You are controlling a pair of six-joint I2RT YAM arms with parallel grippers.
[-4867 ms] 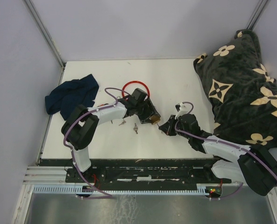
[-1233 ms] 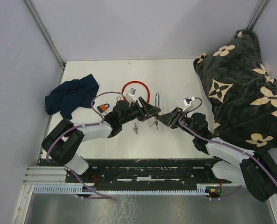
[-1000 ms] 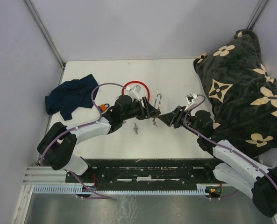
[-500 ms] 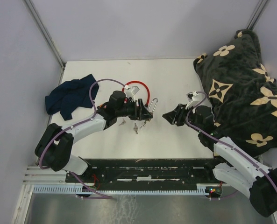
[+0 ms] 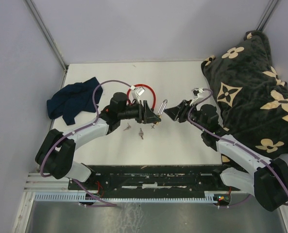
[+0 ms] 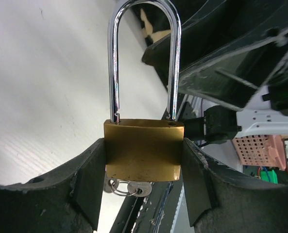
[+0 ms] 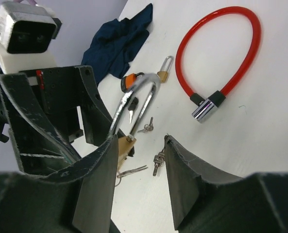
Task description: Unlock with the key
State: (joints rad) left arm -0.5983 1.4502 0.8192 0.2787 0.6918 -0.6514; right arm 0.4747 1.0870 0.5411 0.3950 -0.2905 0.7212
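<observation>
White counter point(image 5: 182, 141), cloth-backed cell. Brass padlock point(image 6: 144, 150) remains clenched in the left fingers point(image 6: 88, 184), key ring point(image 6: 129, 187) hanging beneath. Empty, parted right fingers point(image 7: 187, 179) have advanced to the shackle point(image 6: 113, 63); judged: shackle pull next.

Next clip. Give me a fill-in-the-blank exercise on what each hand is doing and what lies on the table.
1. The left hand is shut on a brass ___.
2. The right hand has its jaws ___, holding nothing.
3. The cable lock lying on the table is coloured ___.
4. The crumpled cloth is dark ___.
Missing words: padlock; open; red; blue.
</observation>
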